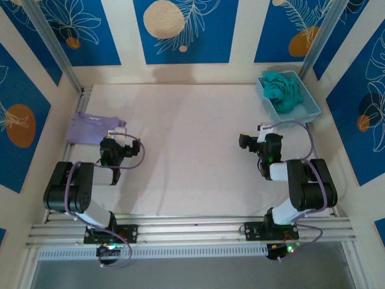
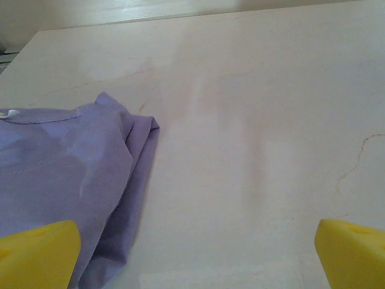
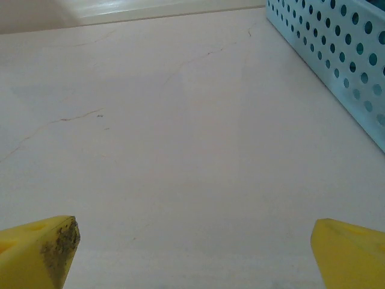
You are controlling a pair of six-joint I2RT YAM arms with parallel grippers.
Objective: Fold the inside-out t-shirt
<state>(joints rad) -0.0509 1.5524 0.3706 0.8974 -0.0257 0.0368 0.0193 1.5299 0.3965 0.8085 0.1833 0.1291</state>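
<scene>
The inside-out t-shirt [image 1: 283,90], teal-green and crumpled, lies bunched in a light blue perforated basket [image 1: 310,107] at the table's far right corner. My right gripper [image 1: 260,139] hovers over bare table in front of and left of that basket. In the right wrist view it [image 3: 195,250] is open, its yellow fingertips [image 3: 346,250] far apart with nothing between them, and the basket wall [image 3: 337,48] runs along the upper right. My left gripper [image 1: 114,139] is open too [image 2: 195,253], its yellow fingertips [image 2: 36,253] spread over the tabletop.
A pale lavender folded garment [image 1: 87,127] lies at the table's left edge, close to the left gripper; its folded edge [image 2: 90,168] reaches under the left fingertip. The pale tabletop [image 1: 192,132] spreads wide between the arms. Walls close in on three sides.
</scene>
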